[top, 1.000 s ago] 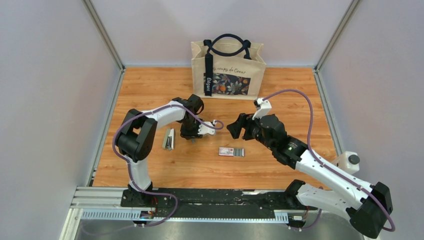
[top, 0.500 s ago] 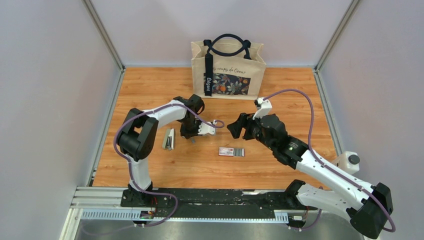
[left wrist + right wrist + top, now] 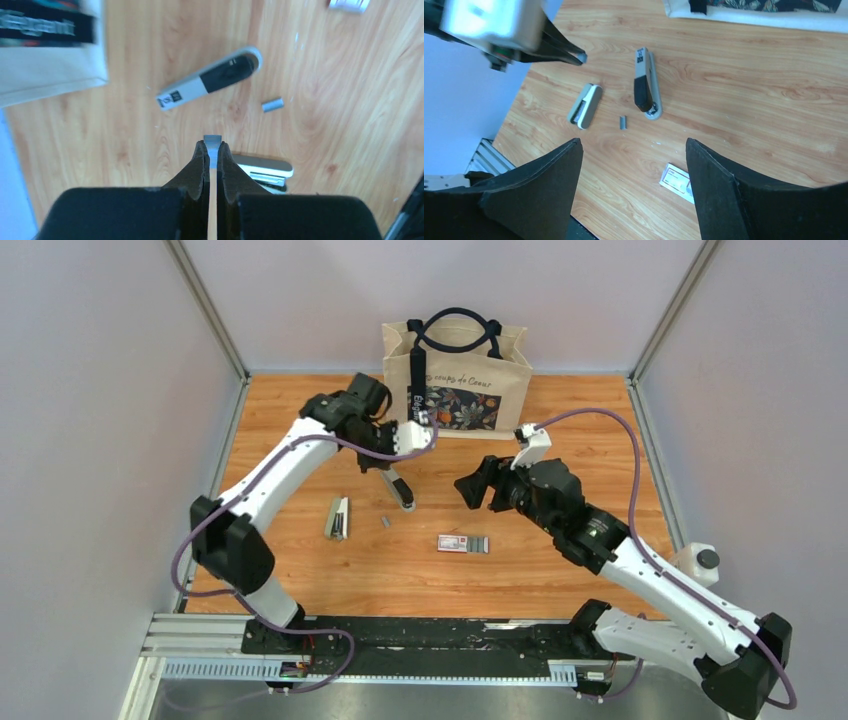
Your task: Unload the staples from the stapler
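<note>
A black and grey stapler [image 3: 401, 491] [image 3: 210, 85] [image 3: 646, 82] lies flat on the wooden table. Beside it rests a short loose strip of staples [image 3: 385, 523] [image 3: 272, 105] [image 3: 623, 122]. My left gripper [image 3: 378, 462] [image 3: 212, 144] hangs well above the table, shut on a small grey strip of staples that pokes out at its tip. A second, grey-green and white stapler lies left of the black and grey one. To the right of the stapler my right gripper [image 3: 478, 488] [image 3: 632, 142] is up in the air, open and holding nothing.
A small staple box [image 3: 463, 543] [image 3: 676, 181] lies on the table in front of the right gripper. A beige tote bag [image 3: 455, 380] stands at the back. A white bottle [image 3: 697, 563] sits off the table's right edge.
The left gripper has shut on a small strip of staples and risen up and back from the stapler, which now lies uncovered. The right gripper has barely shifted.
</note>
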You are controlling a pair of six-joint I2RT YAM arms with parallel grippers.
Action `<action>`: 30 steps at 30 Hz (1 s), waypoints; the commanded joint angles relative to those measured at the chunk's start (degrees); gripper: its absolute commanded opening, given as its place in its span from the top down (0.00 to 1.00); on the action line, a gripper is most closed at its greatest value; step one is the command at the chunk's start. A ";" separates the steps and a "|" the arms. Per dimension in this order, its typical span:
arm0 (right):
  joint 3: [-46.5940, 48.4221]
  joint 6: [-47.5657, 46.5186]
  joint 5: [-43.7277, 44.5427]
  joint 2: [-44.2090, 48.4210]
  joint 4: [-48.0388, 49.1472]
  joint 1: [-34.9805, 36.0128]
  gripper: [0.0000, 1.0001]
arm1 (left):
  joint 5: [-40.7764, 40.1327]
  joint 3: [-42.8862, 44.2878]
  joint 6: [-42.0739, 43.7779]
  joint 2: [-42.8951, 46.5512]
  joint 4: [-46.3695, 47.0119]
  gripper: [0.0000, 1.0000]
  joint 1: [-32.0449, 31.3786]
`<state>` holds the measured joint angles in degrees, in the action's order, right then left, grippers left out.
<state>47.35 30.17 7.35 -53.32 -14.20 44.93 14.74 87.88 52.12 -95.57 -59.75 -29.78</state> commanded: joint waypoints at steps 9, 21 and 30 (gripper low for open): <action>8.37 1.11 -15.24 3.13 4.78 -0.10 0.12 | 48.74 -3.82 -51.81 20.06 27.96 1.00 6.31; 11.62 1.99 -20.01 2.52 8.93 -0.10 0.17 | 46.78 -22.04 -134.73 17.70 116.61 1.00 8.25; 13.55 2.26 -19.75 -0.11 10.94 -0.10 0.18 | 45.20 -27.40 -140.54 19.02 122.94 1.00 7.37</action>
<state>57.69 31.81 -11.53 -52.40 -6.35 44.91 60.77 62.26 -83.42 -78.32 55.94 -21.76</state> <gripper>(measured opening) 0.821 0.020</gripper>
